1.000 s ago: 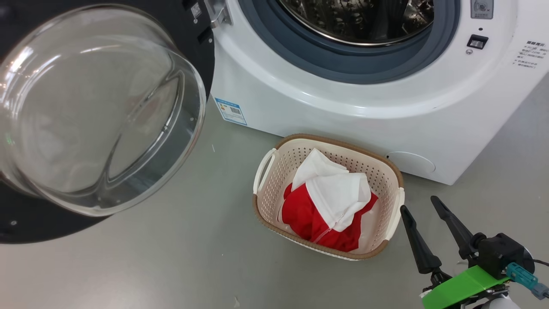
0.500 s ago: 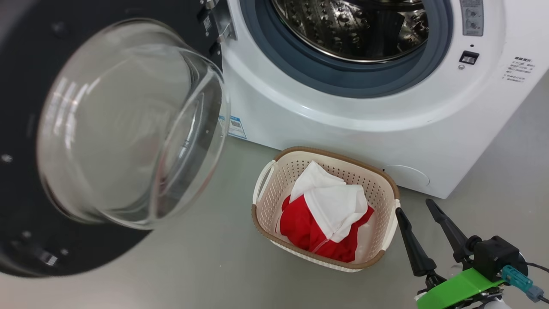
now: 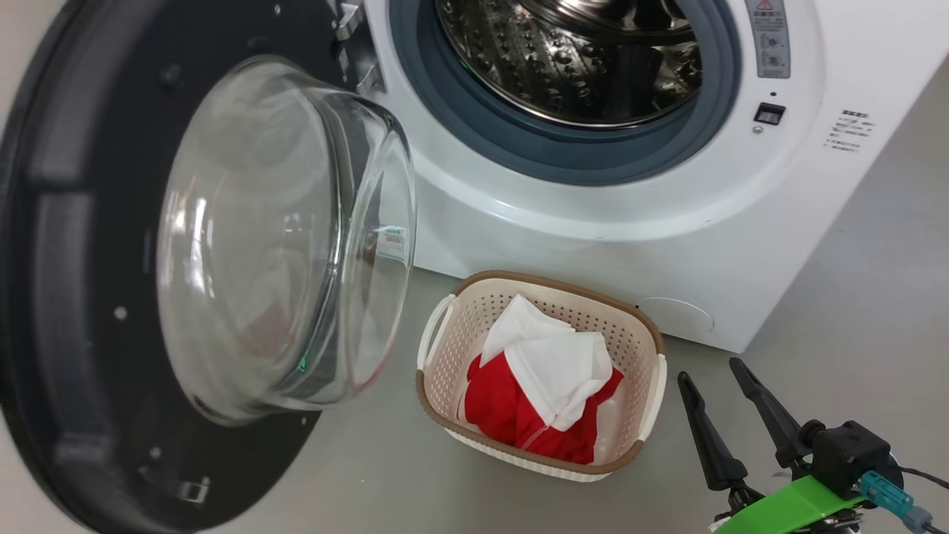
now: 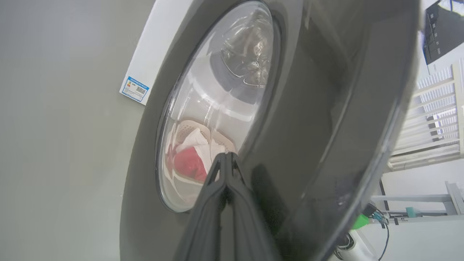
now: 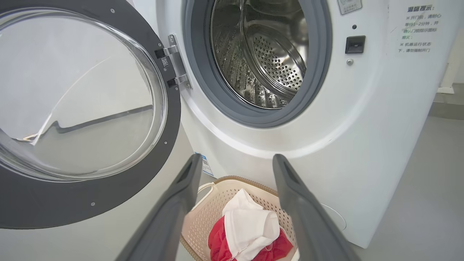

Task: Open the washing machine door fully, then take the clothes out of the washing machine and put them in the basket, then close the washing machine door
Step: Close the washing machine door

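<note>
The white washing machine (image 3: pixel 593 245) stands with its steel drum (image 3: pixel 571 59) showing nothing inside. Its door (image 3: pixel 81 297), a black ring around a glass bowl (image 3: pixel 282 237), hangs part-way swung at the left. On the floor in front sits the cream basket (image 3: pixel 552 282), holding the red and white clothes (image 3: pixel 549 371). My left gripper (image 4: pixel 225 156) is shut, its tips close against the outer face of the door (image 4: pixel 308 127) by the glass edge. My right gripper (image 3: pixel 708 371) is open and holds nothing, just right of the basket; it (image 5: pixel 235 163) hovers over the bare floor.
Grey floor (image 3: pixel 371 475) surrounds the basket and machine. A blue label (image 4: pixel 135 88) marks the machine's lower front corner. White slatted furniture (image 4: pixel 435 119) and a table frame stand beyond the door's edge in the left wrist view.
The door has swung from lying wide open toward the machine's opening. The head camera has also shifted. The right gripper stays open beside the basket.
</note>
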You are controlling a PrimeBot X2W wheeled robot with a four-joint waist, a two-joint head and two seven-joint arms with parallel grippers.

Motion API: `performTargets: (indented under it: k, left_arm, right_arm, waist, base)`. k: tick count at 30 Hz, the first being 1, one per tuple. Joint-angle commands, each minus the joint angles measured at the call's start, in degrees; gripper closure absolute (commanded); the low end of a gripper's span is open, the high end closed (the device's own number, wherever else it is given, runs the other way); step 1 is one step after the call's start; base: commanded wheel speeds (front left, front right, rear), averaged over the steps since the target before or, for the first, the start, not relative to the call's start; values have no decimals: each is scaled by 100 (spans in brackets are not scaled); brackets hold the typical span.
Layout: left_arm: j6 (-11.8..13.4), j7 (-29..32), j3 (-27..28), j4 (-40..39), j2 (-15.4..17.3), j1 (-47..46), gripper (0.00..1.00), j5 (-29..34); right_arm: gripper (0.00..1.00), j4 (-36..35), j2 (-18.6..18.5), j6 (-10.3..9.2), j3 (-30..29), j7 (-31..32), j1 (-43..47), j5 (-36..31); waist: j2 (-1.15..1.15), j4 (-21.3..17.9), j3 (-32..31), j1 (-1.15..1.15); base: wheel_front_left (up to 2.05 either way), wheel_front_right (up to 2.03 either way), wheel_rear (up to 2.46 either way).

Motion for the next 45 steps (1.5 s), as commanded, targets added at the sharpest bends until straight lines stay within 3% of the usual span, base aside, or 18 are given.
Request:
performTargets:
  k: [1,10,16,22,28,36,45]
  left_arm:
    - [-41,61,193,-258,287,-57,100,-85]
    - [-41,139,-133,-1310,-17,124,100,-116]
    - [-41,-73,-540,-1981,-516,-174,100,-73]
    - [-41,-558,-1003,-2249,-1125,-605,100,133]
    - [-41,-1303,-1461,-1966,-1570,-1120,100,510]
    - [-41,-2266,-1951,-1301,-1661,-1939,100,791]
    - [-41,-3074,-2249,-517,-1383,-2647,100,857]
  right_arm:
    - [0,-148,-37,36,80,-37,-34,-15]
    - [0,-161,21,36,34,-37,-21,-23]
    - [0,-187,75,36,-6,-37,-42,-32]
    - [0,-212,130,36,-56,-37,-129,-33]
    - [0,-258,186,36,-100,-37,-250,-54]
    - [0,-294,273,36,-142,-37,-478,-60]
    - [0,-319,363,36,-151,-37,-726,-38]
  waist:
    - [0,-59,-14,0]
    - [0,-388,-58,0]
    - [0,-727,-33,0]
    - [0,-1032,86,0]
    - [0,-1373,278,0]
    - [0,-1892,646,0]
    - [0,-2362,993,0]
  base:
    - [0,0,0]
    - [0,0,0]
    - [0,0,0]
    - [0,0,0]
    - [0,0,0]
    - [0,0,0]
    - [0,0,0]
